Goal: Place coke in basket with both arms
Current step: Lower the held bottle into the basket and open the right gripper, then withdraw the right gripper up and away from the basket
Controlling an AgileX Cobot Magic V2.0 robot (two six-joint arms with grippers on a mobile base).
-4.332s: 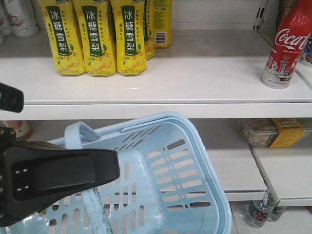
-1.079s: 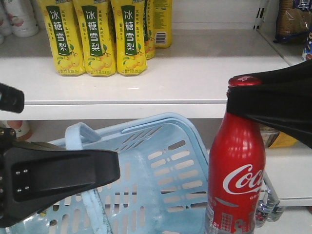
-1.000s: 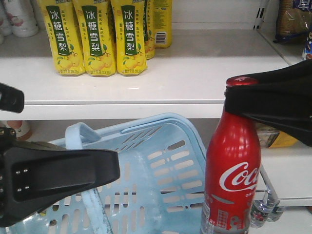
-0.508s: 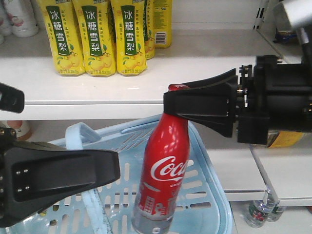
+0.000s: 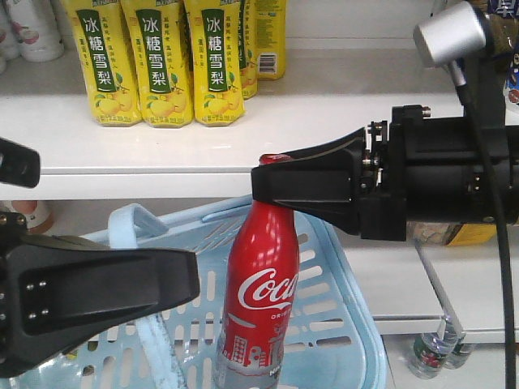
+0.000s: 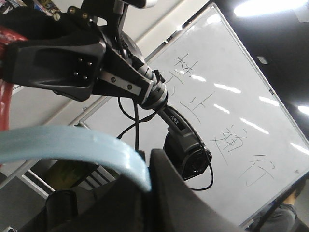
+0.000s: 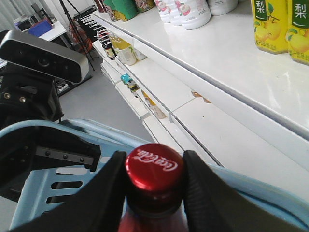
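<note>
Shelf (image 5: 324,130) spans the back, yellow pear bottles (image 5: 154,65) standing on it at left, bare white surface to their right. Basket (image 5: 340,267) sits below the shelf edge, tilted toward the camera, far rim just under the shelf lip. Right arm (image 5: 438,174) reaches in level from the right. Right gripper (image 5: 272,182) is clamped on the coke (image 5: 259,300) at the neck, just below the cap (image 7: 153,166). Coke hangs upright inside the basket, open room on both sides. Left gripper (image 5: 190,279) is low at left, holding the basket handle (image 6: 72,150) in the wrist view.
</note>
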